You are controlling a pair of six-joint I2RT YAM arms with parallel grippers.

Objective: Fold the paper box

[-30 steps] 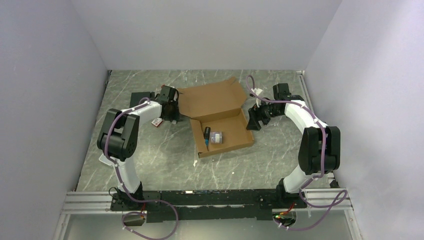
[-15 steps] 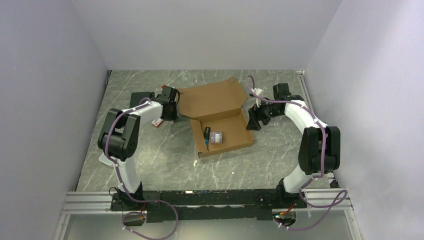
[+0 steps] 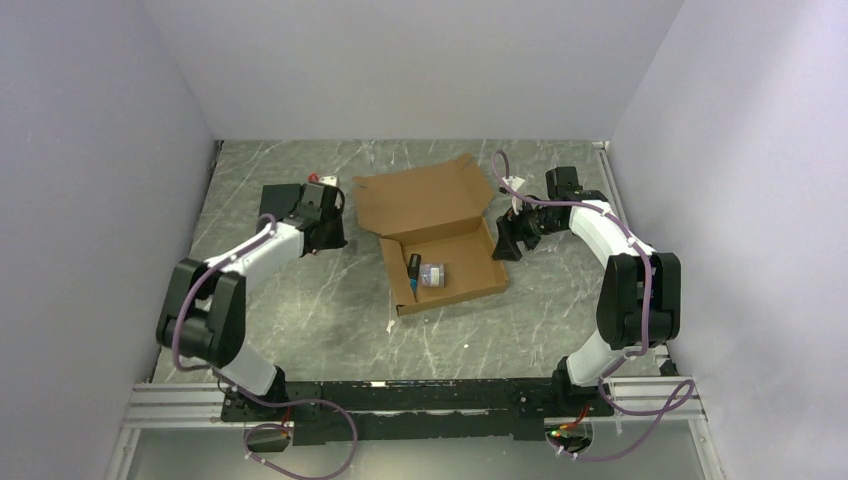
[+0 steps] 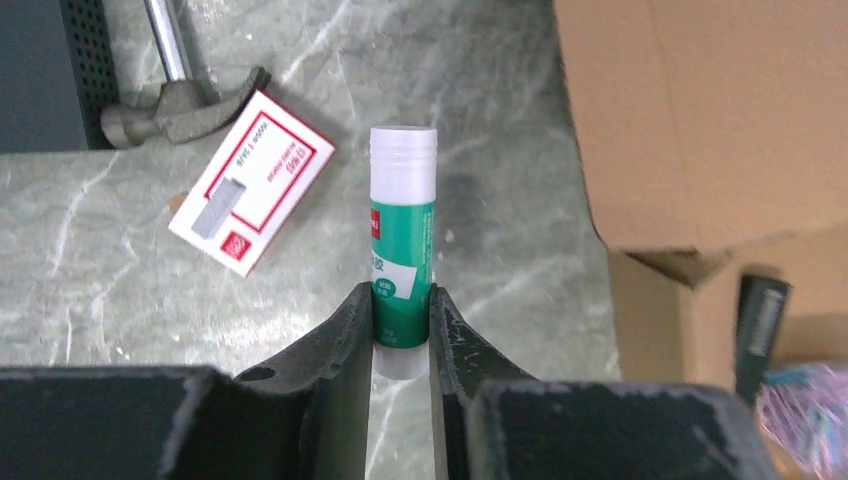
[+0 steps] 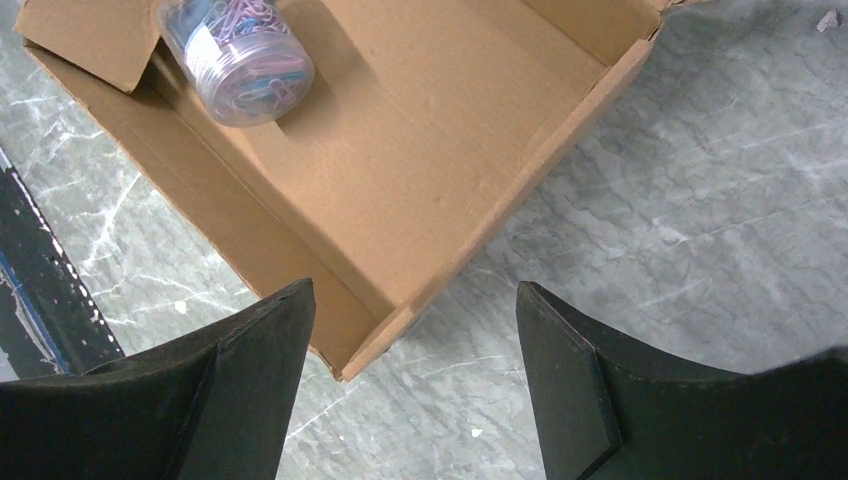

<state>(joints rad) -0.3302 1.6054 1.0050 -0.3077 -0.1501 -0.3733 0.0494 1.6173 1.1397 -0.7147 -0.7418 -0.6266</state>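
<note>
Clenching a glue stick (image 4: 402, 262), the left tool (image 4: 401, 330) has drawn back from the paper box (image 3: 415, 200); right tool (image 5: 412, 290) stays spread.

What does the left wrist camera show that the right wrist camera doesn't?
Left wrist only: the left gripper shut on a green-and-white glue stick, plus a red-and-white carton and a grey metal hammer head.
Right wrist only: the right gripper, open above a corner of the brown corrugated cardboard box.
Both: that box, the grey marbled table, and the clear jar of coloured paper clips inside the box, just a blurred edge in the left wrist view.
</note>
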